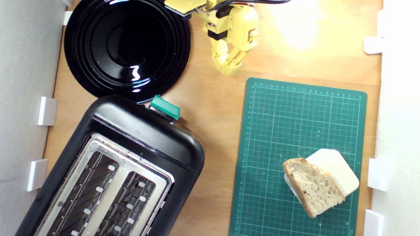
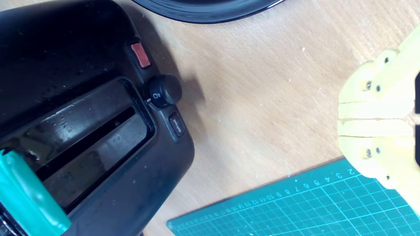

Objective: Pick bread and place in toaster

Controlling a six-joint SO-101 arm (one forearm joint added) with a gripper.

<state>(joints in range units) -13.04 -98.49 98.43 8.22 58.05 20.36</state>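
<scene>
The bread [image 1: 313, 187], a tan wedge with brown crust, lies on a cream rounded block [image 1: 337, 172] at the near right of the green cutting mat [image 1: 269, 139] in the exterior view. The black toaster [image 1: 119, 175] with its metal top and teal lever [image 1: 164, 107] stands at the lower left; both slots look empty. My yellow gripper [image 1: 230, 68] hangs at the top centre, between the plate and the mat, far from the bread. Its fingers [image 2: 374, 109] are pressed together with nothing between them. The wrist view shows the toaster's end [image 2: 98, 131], its teal lever [image 2: 29, 196] and its knob.
A round black plate [image 1: 127, 40] lies at the top left, touching the toaster's far end. White foam walls with clips line both sides. Bare wooden table [image 1: 215, 141] runs between the toaster and the mat.
</scene>
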